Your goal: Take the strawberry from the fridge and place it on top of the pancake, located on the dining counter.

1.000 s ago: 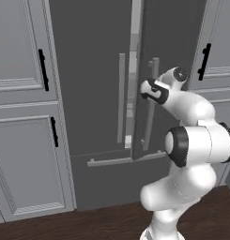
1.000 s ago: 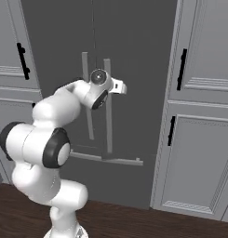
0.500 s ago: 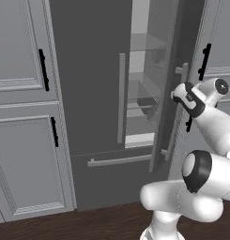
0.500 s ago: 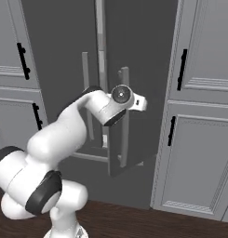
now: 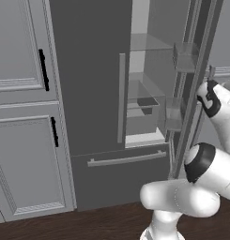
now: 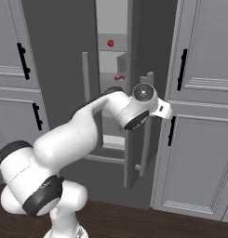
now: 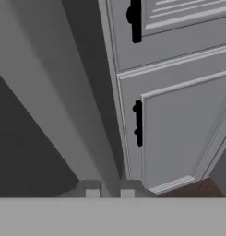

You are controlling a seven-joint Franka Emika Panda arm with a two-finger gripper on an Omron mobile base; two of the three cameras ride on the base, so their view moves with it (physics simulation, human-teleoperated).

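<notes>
The big dark fridge (image 5: 93, 93) has its right door (image 6: 134, 93) swung partway out, edge-on to me, so there is a tall, thin gap to its pale shelves (image 5: 149, 44). Grey cabinets (image 6: 199, 121) with black handles (image 6: 182, 69) stand close on both sides. My arm crosses in front of the gap. My pincer (image 7: 110, 191) sits at the door's long bar handle (image 6: 148, 123); I cannot tell if it is clenched. The tiny round strawberry (image 6: 110, 43) sits high on a shelf.
</notes>
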